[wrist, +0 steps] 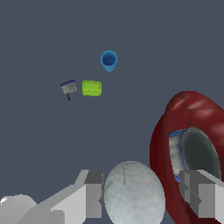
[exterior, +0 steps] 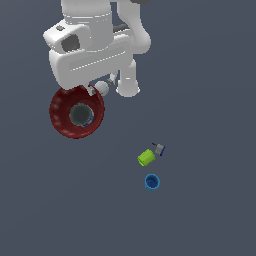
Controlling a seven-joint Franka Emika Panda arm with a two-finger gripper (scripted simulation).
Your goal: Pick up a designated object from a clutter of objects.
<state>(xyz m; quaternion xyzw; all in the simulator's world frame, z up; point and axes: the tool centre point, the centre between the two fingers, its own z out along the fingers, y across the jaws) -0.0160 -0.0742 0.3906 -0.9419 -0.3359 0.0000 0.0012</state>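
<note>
The dark red ribbed bowl (exterior: 76,112) with a grey centre lies at the exterior view's left, just below the white arm's hand (exterior: 85,55). In the wrist view the bowl (wrist: 192,118) looks tilted, and its near wall stands between my fingers. My gripper (wrist: 142,192) is open. One finger (wrist: 89,194) is beside the white ball (wrist: 133,192), and the other finger (wrist: 203,194) is over the bowl's inside. The ball (exterior: 102,88) rests against the bowl's rim. My fingertips are visible in the exterior view.
A lime-green cylinder (exterior: 146,157), a small grey-blue piece (exterior: 159,148) and a small blue cup (exterior: 152,181) lie together at the exterior view's lower right, well apart from the bowl. The wrist view shows the cylinder (wrist: 92,88), piece (wrist: 68,87) and cup (wrist: 108,60) too.
</note>
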